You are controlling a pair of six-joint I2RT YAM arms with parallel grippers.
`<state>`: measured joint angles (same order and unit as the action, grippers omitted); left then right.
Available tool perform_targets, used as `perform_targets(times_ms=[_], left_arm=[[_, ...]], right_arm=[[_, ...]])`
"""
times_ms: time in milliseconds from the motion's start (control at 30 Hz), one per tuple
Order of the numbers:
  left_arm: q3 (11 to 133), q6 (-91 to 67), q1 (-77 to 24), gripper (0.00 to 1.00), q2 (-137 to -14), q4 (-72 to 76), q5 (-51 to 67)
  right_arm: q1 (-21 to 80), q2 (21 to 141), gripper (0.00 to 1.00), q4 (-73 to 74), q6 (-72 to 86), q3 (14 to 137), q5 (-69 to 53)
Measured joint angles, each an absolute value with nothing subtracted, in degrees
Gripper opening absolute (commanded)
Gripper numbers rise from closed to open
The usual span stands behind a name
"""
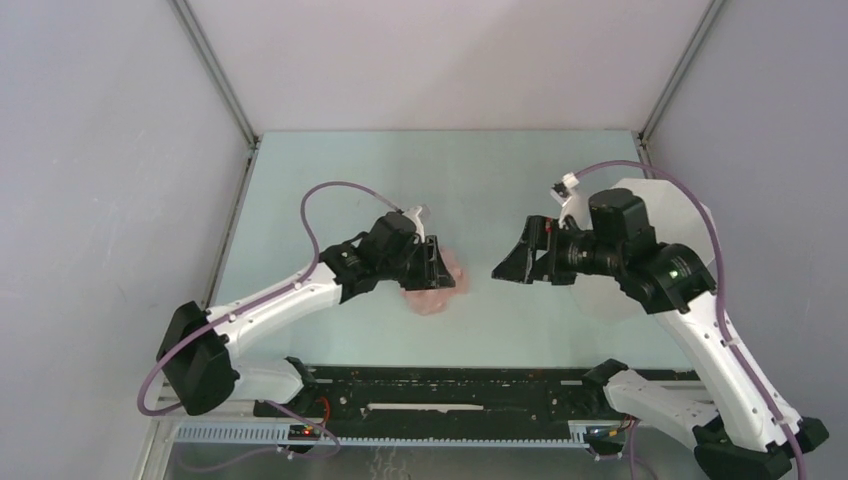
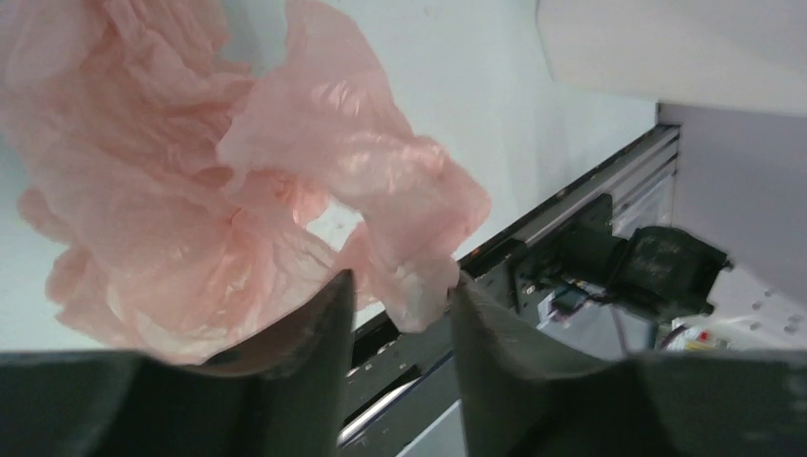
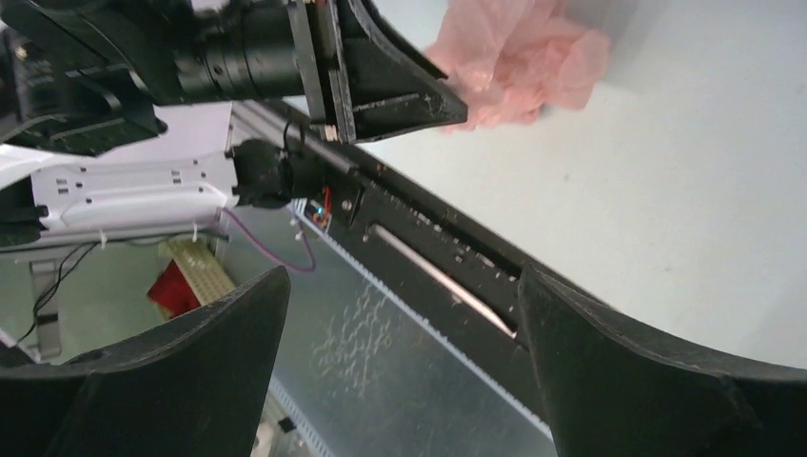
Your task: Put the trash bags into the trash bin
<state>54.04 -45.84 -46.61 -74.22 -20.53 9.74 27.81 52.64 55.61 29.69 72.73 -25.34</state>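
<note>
The trash bag, a crumpled pale-pink heap, lies on the surface left of centre, right under the left gripper. In the left wrist view that gripper's fingers stand partly apart, with one fold of film hanging between their tips (it touches one tip and a gap shows beside it, so it is not pinched). The right gripper hovers near the bag's right side, its fingers spread wide and holding nothing. The trash bin sits well apart at the right, mostly hidden behind the right arm.
</note>
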Motion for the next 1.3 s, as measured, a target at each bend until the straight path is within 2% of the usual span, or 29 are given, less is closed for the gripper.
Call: perform_targets(times_ms=[200,333,433,567,967,1300], left_arm=[[56.07,-42.02,-46.57,0.83,-67.64,-28.45,8.60],[56.80,-39.09,-46.41,0.99,-56.62,-33.93,4.95],[56.80,-37.98,-46.26,1.00,-47.24,-37.63,-0.43],[56.80,-37.69,-44.69,1.00,-41.06,-41.47,-6.44],[56.77,-32.93,-42.24,1.00,-39.42,-51.44,-14.20],[56.75,-33.34,-42.00,1.00,-32.93,-56.45,-17.58]], right_arm=[[37.01,57.19,0.97,54.85,35.83,72.10,-20.93],[41.56,62.52,0.94,53.34,41.95,72.12,-14.85],[44.05,66.52,0.94,51.55,45.71,72.16,-10.37],[44.77,73.38,0.93,52.97,48.01,76.58,-5.02],[50.30,99.13,0.95,54.39,51.81,98.32,6.20],[56.31,120.49,0.97,65.52,46.46,121.58,22.44]])
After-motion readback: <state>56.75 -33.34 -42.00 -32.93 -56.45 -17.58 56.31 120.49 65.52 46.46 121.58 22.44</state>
